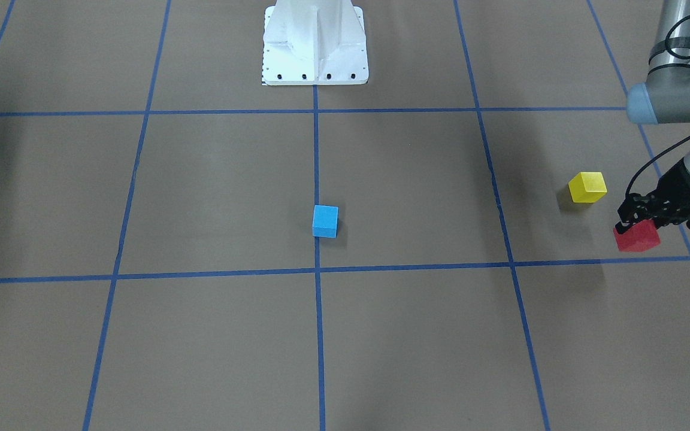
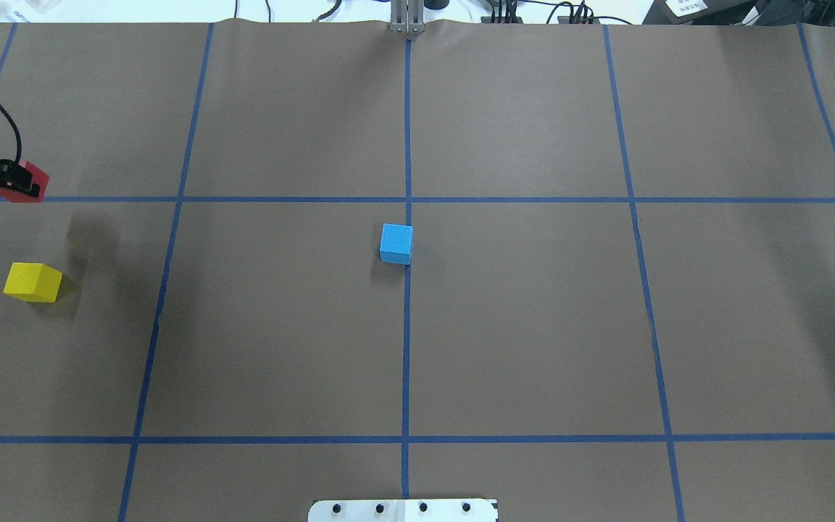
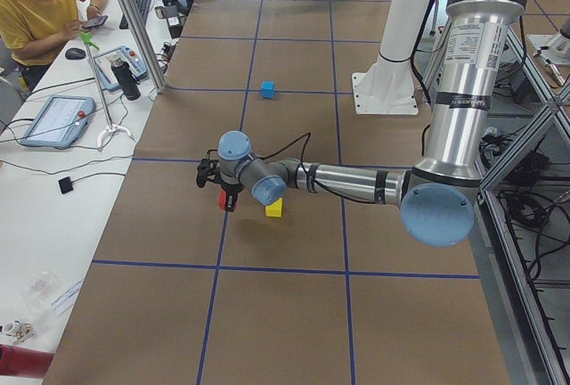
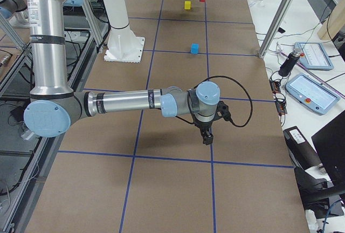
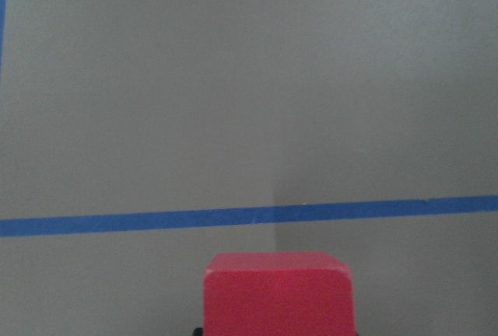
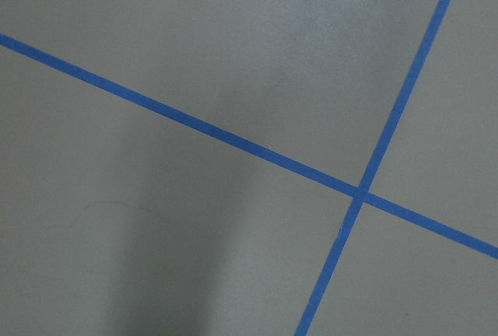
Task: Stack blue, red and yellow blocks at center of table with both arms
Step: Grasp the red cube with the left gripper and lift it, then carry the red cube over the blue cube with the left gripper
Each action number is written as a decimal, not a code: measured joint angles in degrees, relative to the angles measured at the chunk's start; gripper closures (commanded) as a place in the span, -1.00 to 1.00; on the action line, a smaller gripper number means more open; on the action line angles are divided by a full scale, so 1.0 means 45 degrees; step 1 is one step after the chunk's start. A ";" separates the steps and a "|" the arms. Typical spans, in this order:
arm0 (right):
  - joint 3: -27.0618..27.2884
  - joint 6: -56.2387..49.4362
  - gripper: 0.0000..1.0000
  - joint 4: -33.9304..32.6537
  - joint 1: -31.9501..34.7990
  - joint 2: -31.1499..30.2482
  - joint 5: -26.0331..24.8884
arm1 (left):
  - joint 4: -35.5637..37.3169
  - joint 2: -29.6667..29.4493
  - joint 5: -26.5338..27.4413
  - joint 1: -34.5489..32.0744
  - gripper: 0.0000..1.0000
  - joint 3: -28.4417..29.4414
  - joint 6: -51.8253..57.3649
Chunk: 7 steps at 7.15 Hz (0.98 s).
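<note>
red block (image 1: 637,237) up front: a cube, so no long axis, its faces turned a little askew to the blue tape grid (image 1: 319,335). left jaws are clenched on it, the block poking out below them, low over the brown counter (image 1: 201,335) by a tape line. blue block (image 1: 325,221) sits at centre, against the middle line. yellow block (image 1: 587,187) rests just behind the red one, apart from it. white robot base (image 1: 315,45) beyond. right jaws hover elsewhere, and they're parted wide. operator (image 3: 40,2) in yellow at a side desk.
</note>
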 measured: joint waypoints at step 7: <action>-0.0024 -0.0104 -1.00 -0.0027 0.1406 -0.1775 -0.0833 | 0.6169 -0.6718 0.1709 0.3342 1.00 -0.0498 -0.3244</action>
